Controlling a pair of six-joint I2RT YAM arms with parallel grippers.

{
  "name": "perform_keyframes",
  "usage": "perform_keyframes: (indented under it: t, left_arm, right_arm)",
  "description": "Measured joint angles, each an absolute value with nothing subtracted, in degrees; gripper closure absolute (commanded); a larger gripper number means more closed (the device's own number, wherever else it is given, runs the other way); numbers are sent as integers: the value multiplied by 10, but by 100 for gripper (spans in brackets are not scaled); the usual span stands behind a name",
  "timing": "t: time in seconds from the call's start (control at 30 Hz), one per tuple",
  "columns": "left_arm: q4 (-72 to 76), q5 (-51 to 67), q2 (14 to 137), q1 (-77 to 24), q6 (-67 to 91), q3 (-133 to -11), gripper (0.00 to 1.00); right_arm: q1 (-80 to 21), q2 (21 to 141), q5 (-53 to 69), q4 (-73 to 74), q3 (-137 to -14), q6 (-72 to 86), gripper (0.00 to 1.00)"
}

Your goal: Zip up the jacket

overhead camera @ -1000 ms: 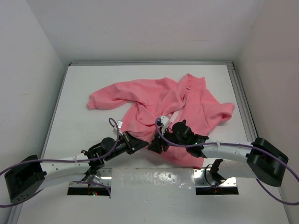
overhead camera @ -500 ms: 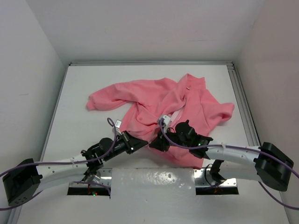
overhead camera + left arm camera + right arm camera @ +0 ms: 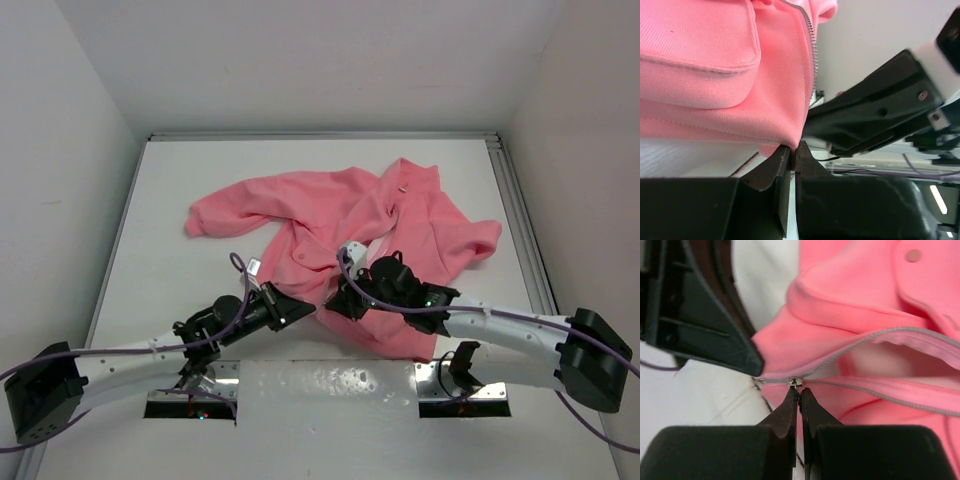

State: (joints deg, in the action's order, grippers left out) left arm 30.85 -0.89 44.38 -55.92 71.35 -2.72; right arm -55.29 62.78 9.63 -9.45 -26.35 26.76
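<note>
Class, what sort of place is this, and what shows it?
Probably a robotics lab test cell: a white table boxed in by plain white wall panels, a black-and-white left arm and right arm bolted at its near edge, and one salmon-pink fleece jacket.

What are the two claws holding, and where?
The left gripper pinches the jacket at its bottom hem, beside the zipper. The right gripper pinches the zipper pull at the zipper's lower end.

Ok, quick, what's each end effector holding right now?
Left end effector: closed on the jacket at its hem.
Right end effector: closed on the zipper pull.
</note>
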Motion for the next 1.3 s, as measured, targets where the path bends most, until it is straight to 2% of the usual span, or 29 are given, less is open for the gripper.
perform_keyframes:
  t: [0.13,0.33,0.47,0.57,0.7,0.87,1.03,1.23,1.3]
  left_arm:
    - [271,-9,435,-559,668,-32,100]
    - [144,-9,426,-559,566,-121,100]
    - [57,-25,373,-559,521,-166,100]
    - [-36,-55,318,-559,493,-216,100]
    - [-147,-118,226,-559,469,-294,100]
    - [-268,-205,87,-559,472,-354,100]
    - [-379,-290,23,-561,516,-363,100]
    - [-432,-325,26,-567,563,-377,100]
    - [-448,-342,25,-566,565,-380,100]
  right_arm:
    - [-555,617,18,-24,-290,271,100]
    - [-557,618,-151,85,-360,267,100]
    - [-553,646,-287,120,-425,243,100]
    - [-506,680,-345,120,-463,229,100]
    - [-375,721,-341,112,-516,235,100]
    - [-202,801,-288,135,-642,278,100]
    - [-181,850,-187,200,-752,305,100]
    - [-134,850,-123,271,-773,324,100]
    - [-99,844,-154,270,-767,324,100]
